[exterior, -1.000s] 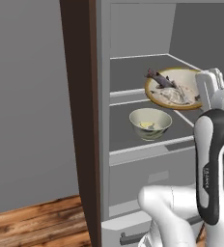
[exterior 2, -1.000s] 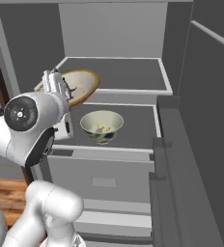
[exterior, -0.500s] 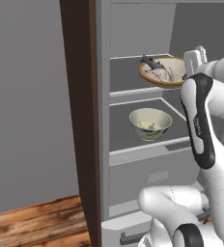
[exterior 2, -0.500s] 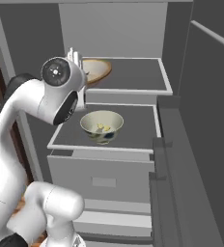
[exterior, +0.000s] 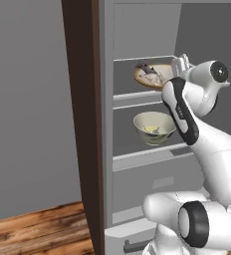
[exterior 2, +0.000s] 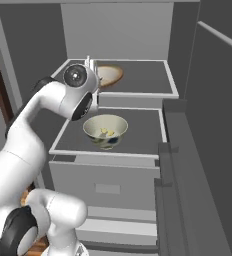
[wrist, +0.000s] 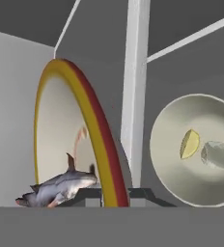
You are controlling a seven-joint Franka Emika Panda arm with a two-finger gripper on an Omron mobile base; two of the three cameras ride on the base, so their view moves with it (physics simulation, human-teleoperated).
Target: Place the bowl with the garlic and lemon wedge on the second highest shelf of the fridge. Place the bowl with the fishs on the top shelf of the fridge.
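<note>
The fridge (exterior: 137,164) stands open, its grey door to the right of the opening. Inside, the top shelf (exterior 2: 148,77) sits one level above the second highest shelf (exterior 2: 138,135).

The arm (exterior: 187,114) reaches up into the top compartment, elbow bent in front of the lower shelf. That posture appears chosen to bring the load in level over the shelf lip.

The bowl with the garlic and lemon wedge (exterior 2: 105,131) already rests near the middle of the second highest shelf, with bare shelf on all sides. The lemon wedge (wrist: 189,144) and the garlic (wrist: 219,154) lie side by side in its bottom.

The fish bowl (exterior: 152,74) is over the top shelf, towards its left front. Whether it bears on the panel cannot be told. The fishs (wrist: 61,188) lie in it.

The gripper (wrist: 115,195) is clenched on the fish bowl's yellow-and-red rim, the fingers (wrist: 92,194) astride the wall.

Room: the shelf is bare to the right and rear; the white front lip lies close beneath the hand. In my judgement, release and a straight withdrawal suit, watching the elbow near the lower bowl.
</note>
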